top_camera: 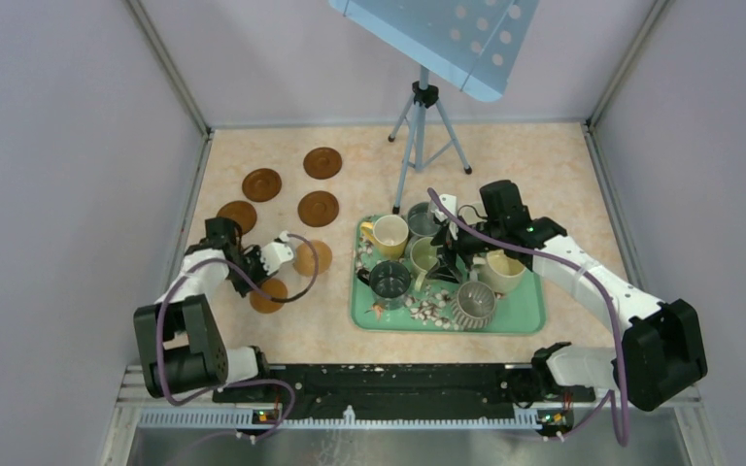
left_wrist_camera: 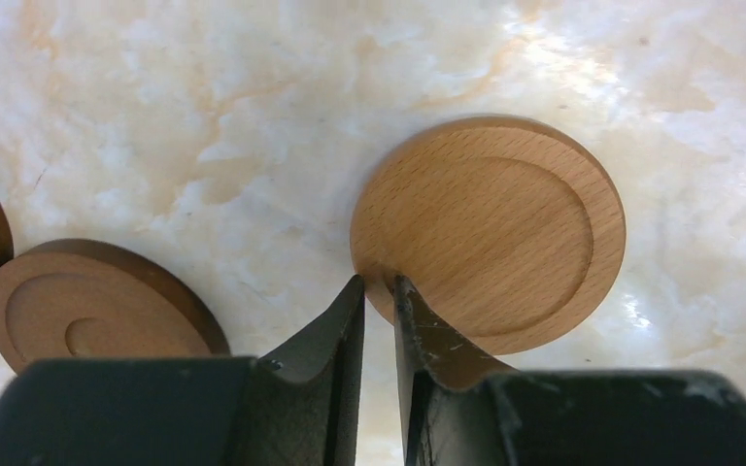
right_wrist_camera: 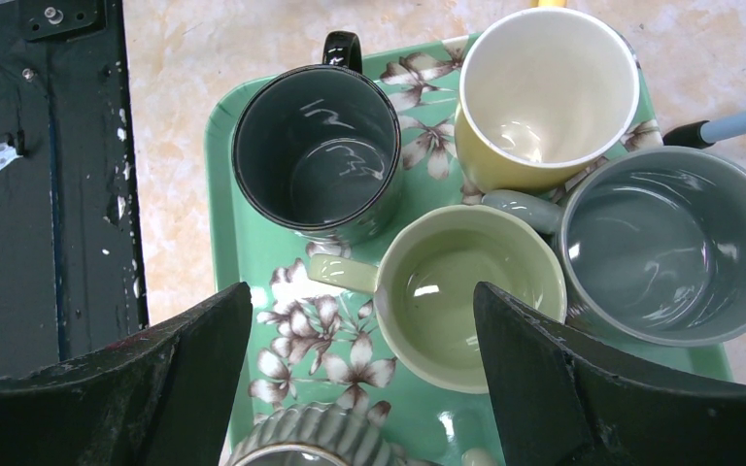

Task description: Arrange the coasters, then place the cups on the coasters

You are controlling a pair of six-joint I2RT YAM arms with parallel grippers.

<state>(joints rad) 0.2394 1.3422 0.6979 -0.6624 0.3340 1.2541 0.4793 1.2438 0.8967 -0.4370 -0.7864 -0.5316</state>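
Several brown coasters lie on the table's left part, among them a far one and a near one. My left gripper is shut on the rim of a light wood coaster, which lies flat on the marble top. Another coaster lies to its left. The cups stand on the green floral tray: yellow, dark green, grey, pale green, ribbed grey and cream. My right gripper hangs open above the pale green cup, holding nothing.
A tripod stands behind the tray, carrying a blue perforated panel. Grey walls close in the left, right and back sides. A black rail runs along the near edge between the arm bases.
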